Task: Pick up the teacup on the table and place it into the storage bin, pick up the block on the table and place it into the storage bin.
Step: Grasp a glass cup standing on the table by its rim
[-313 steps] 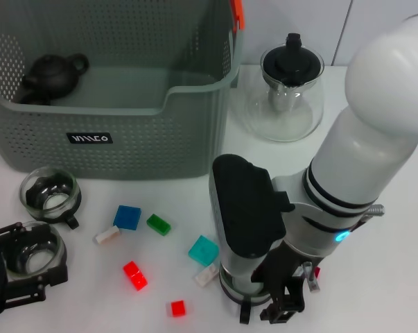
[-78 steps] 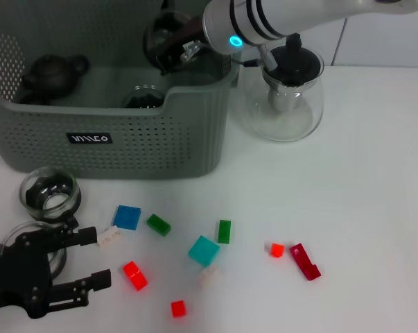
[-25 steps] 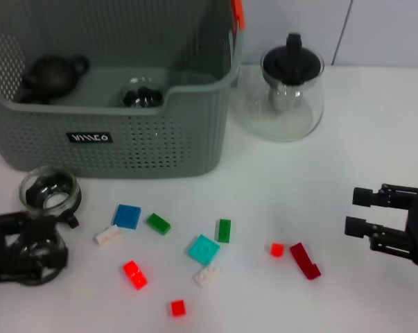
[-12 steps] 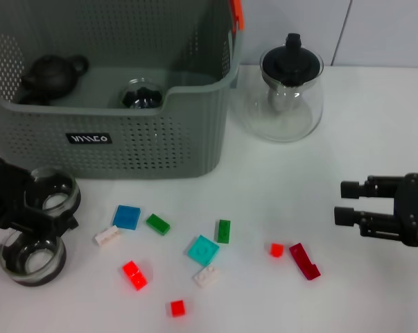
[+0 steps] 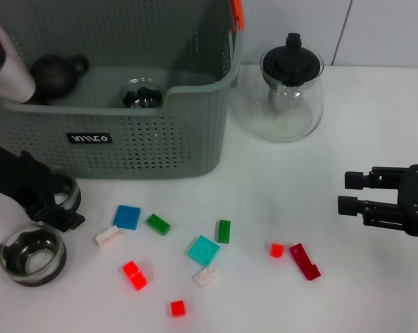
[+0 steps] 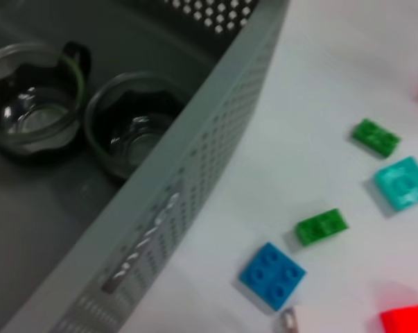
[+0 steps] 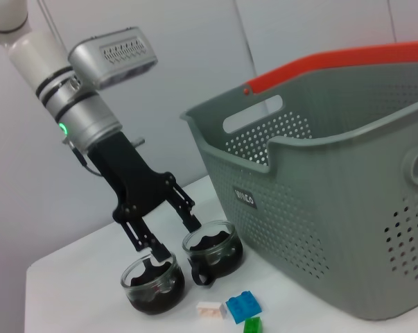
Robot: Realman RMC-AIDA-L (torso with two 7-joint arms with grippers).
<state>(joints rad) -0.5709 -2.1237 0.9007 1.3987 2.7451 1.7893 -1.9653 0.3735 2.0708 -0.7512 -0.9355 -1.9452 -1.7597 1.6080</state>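
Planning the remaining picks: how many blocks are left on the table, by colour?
red blocks: 4 (one darker)
green blocks: 2
white blocks: 2
blue block: 1
teal block: 1
Total: 10

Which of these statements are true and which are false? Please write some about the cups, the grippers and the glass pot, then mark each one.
1. A cup lies inside the bin. True.
2. The right gripper holds a red block. False: it is open and empty, and the red block lies on the table.
3. Two more cups, a near one and a far one, stand on the table by the left gripper. True.
4. The glass pot is inside the bin. False: it stands on the table, to the right of the bin.
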